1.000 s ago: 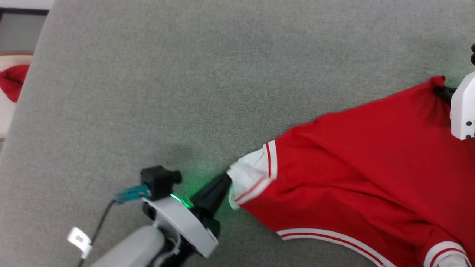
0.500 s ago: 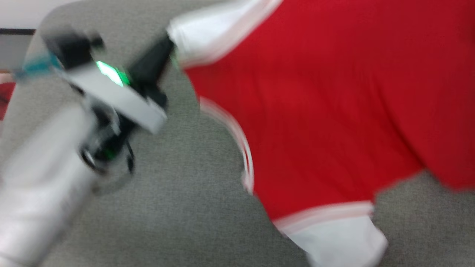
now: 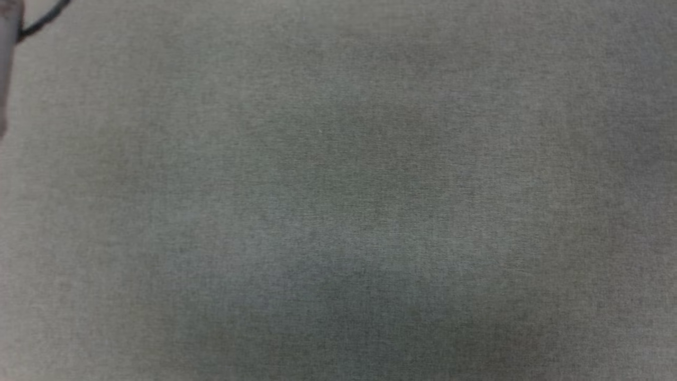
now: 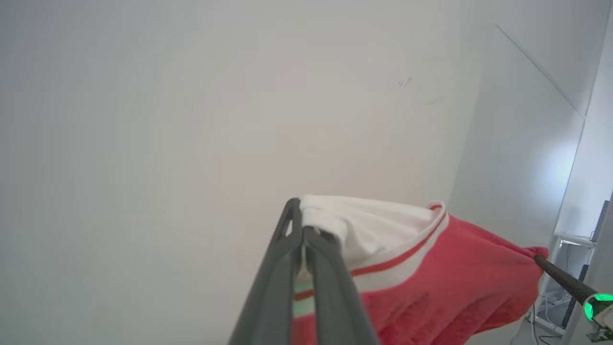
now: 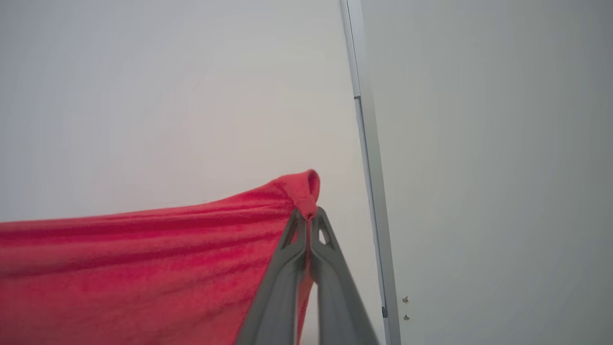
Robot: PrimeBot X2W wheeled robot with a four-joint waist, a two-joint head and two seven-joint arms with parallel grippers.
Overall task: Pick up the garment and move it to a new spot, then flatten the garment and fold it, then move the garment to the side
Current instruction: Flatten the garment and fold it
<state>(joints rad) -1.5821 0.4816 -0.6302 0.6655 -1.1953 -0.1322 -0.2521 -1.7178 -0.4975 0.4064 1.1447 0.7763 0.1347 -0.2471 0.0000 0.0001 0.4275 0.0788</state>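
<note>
Left claw (image 4: 301, 226), right claw (image 5: 309, 219) pinch garment (image 4: 455, 282) edges

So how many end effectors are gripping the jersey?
2: the left end effector pinches a white sleeve of the jersey; the right end effector pinches a red corner.

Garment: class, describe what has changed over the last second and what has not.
The garment has been raised from the grey surface where it lay a second ago. It now hangs stretched between the left gripper and the right gripper, before a pale wall. The head camera has shifted too. Unchanged: the left is shut on the white sleeve, the right on a red corner.
</note>
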